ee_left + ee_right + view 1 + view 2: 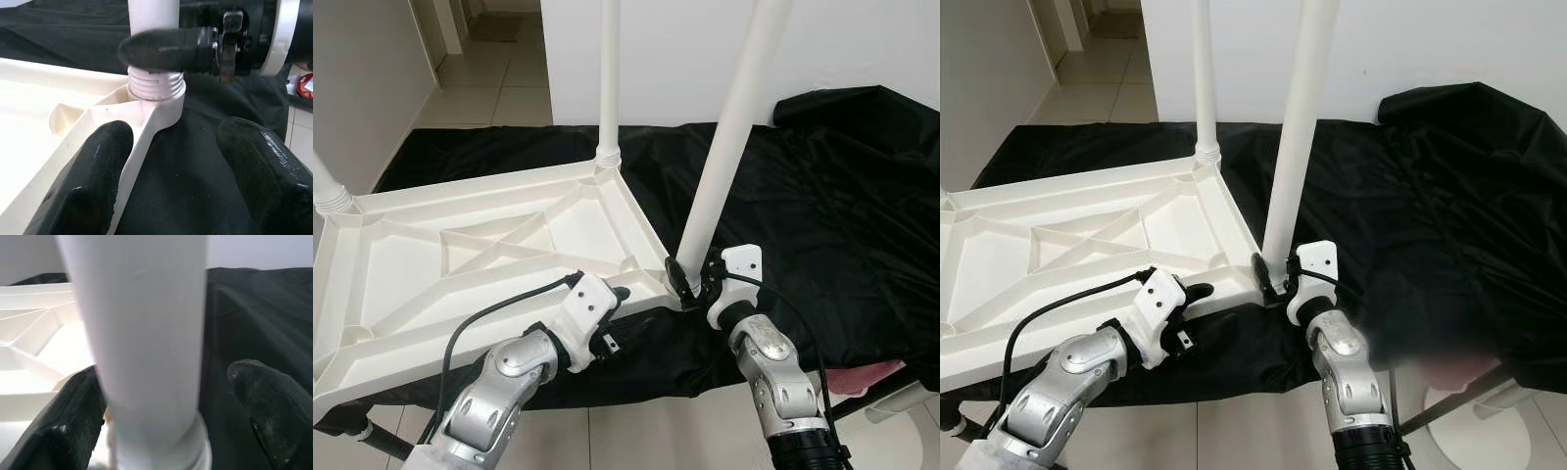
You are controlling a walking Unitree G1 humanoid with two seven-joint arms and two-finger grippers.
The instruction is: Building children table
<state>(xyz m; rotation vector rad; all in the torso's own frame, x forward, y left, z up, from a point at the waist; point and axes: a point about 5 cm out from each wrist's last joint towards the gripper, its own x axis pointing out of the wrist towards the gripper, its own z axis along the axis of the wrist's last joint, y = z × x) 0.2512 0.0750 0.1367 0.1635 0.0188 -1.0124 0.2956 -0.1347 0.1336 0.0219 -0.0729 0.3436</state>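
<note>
A white plastic children's table top (401, 284) lies upside down on a black cloth (822, 196). White legs stand up from its corners: one at the far corner (609, 78), one at the near right corner (729, 137), and a stub at the left (328, 191). My right gripper (690, 279) is open around the base of the near right leg (146, 333), just above its threaded end (156, 85); one finger touches it and the other stands apart. My left gripper (619, 302) is open, its fingers (98, 166) straddling the table's rim close to that corner.
The black cloth covers a low surface that runs well to the right of the table top. A white wall (685, 49) stands behind, with a tiled hallway (499, 78) at the far left. Something pink (871, 377) and a white rounded object (901, 401) sit at the lower right.
</note>
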